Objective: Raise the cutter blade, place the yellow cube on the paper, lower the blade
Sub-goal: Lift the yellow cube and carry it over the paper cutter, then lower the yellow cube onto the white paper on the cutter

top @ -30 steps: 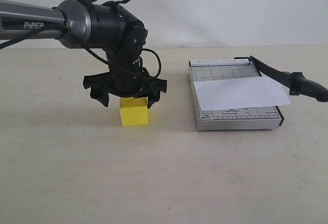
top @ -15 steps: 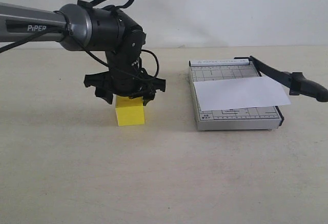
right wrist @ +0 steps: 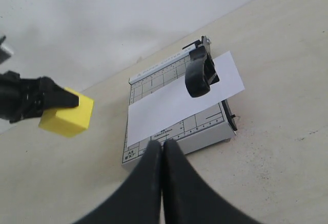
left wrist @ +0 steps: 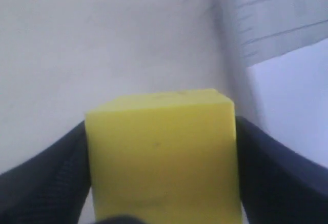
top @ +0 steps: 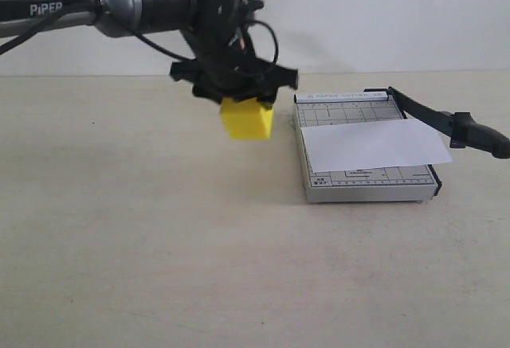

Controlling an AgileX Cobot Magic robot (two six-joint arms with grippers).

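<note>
Left end effector (top: 246,103) grips aloft; right end effector (right wrist: 162,149) pressed closed.

Soft, even light washes the pale counter (top: 159,244), leaving only a faint shadow under the trimmer (top: 351,114) at three o'clock; the yellow cube (left wrist: 161,157) looms blurred in the left wrist view.

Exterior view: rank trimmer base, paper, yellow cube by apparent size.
1. trimmer base
2. paper
3. yellow cube, clearly smallest, though it is off the table, so its depth is less certain.

1x cube (top: 247,119), 1x paper (top: 374,145), 1x trimmer (top: 343,111)
</note>
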